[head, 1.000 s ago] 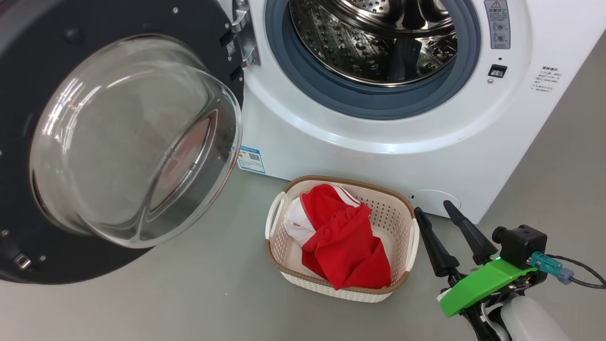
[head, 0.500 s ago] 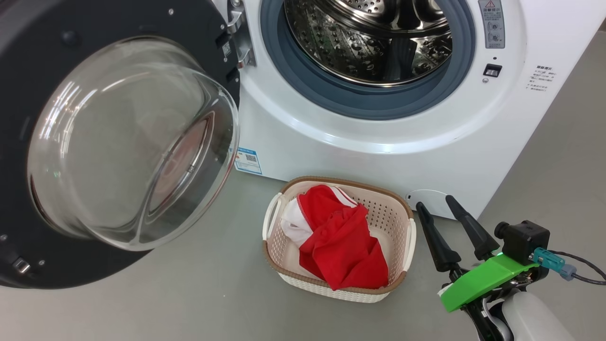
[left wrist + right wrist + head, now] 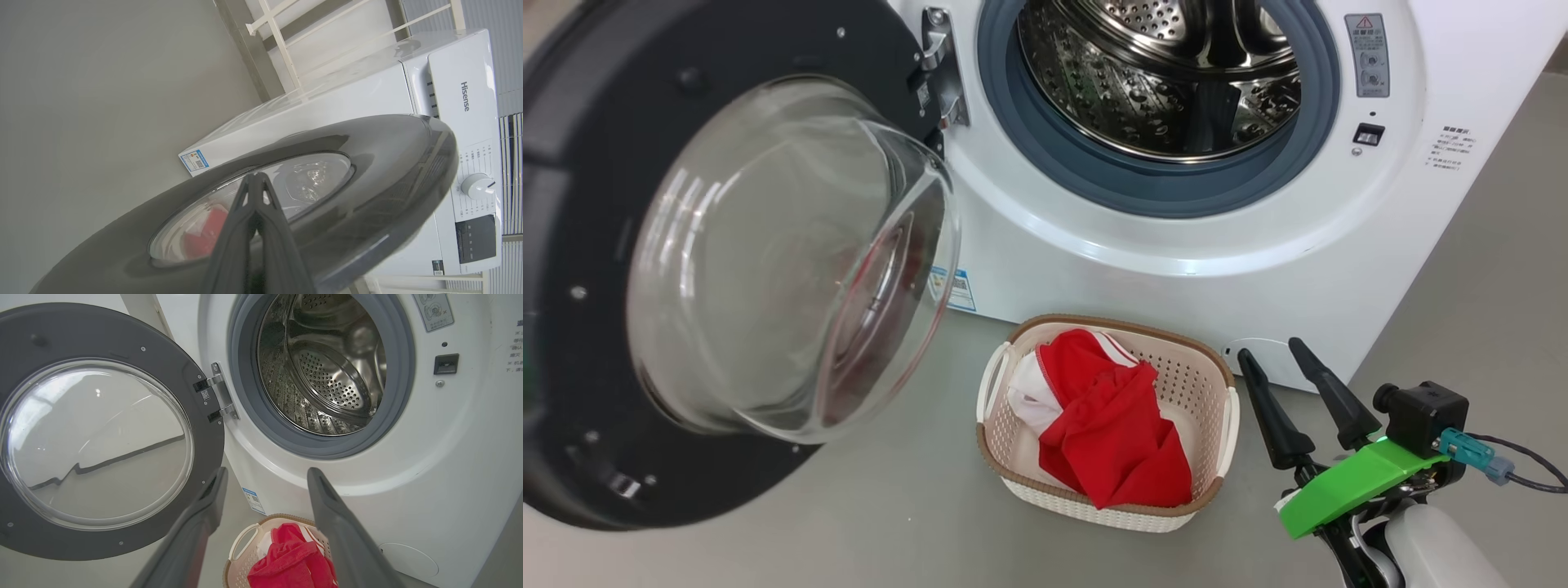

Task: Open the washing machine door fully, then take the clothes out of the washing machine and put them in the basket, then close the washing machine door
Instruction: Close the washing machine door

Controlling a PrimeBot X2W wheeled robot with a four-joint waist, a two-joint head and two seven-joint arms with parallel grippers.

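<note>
Red clothes (image 3: 1115,433) heaped in basket (image 3: 1196,380).
Washing machine door (image 3: 572,204) open; right gripper (image 3: 1269,349) spread beside basket; left gripper (image 3: 255,175) pinched shut.

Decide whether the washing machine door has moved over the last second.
Yes: the washing machine door has swung toward closing; its glass now overlaps the blue label sticker.
</note>
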